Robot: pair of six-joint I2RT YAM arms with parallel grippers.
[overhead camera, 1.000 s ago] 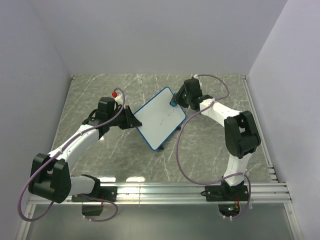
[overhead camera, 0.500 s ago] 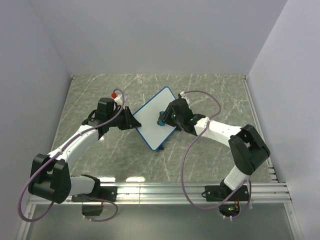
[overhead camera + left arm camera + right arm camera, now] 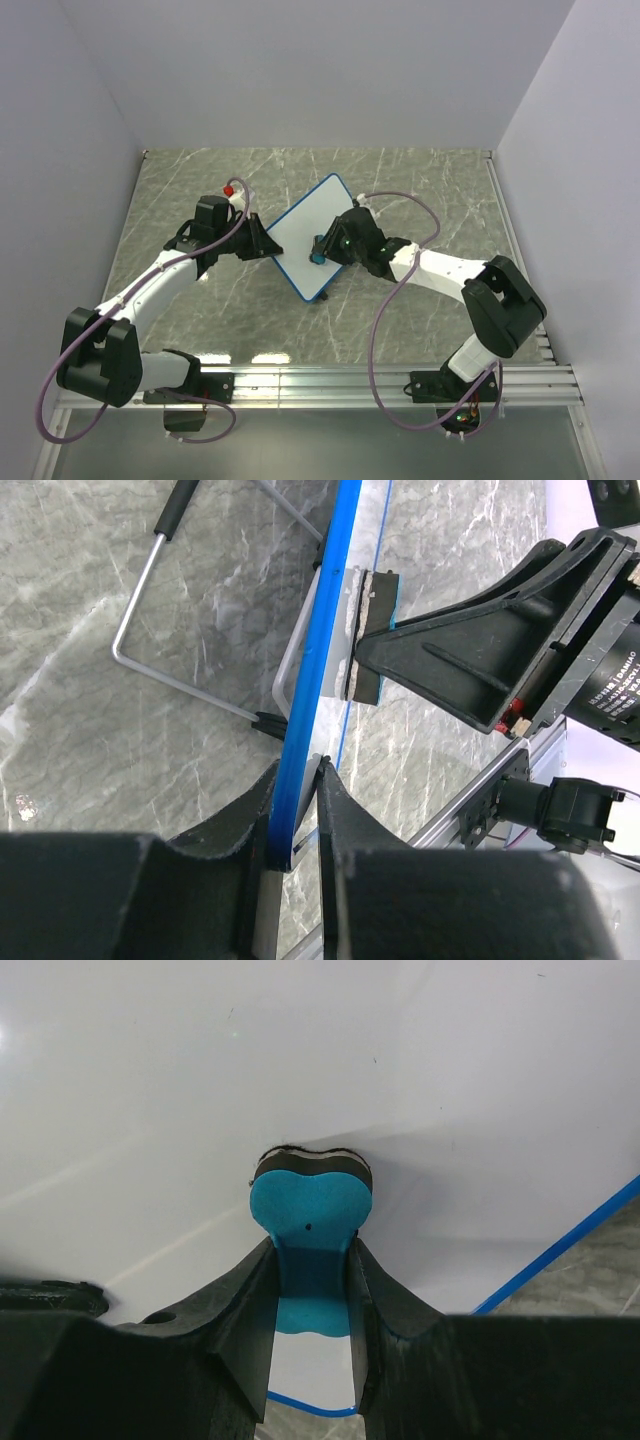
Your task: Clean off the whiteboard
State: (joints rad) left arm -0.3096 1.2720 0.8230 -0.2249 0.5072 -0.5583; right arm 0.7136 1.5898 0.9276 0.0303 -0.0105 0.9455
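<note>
From the left wrist, the blue-framed white rectangular whiteboard (image 3: 318,660) shows nearly edge-on, its face a narrow strip (frame cut off at the top). Black fingers (image 3: 238,1305) of the right gripper (image 3: 311,1247) hide the flanks of the bright-blue foam eraser (image 3: 310,1210).

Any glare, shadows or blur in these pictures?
Top view: light patches glare on the table near the arms' bases. Right wrist view: the eraser casts a soft shadow on the whiteboard. Left wrist view: the left gripper up close is dark and featureless. I see no motion blur.
</note>
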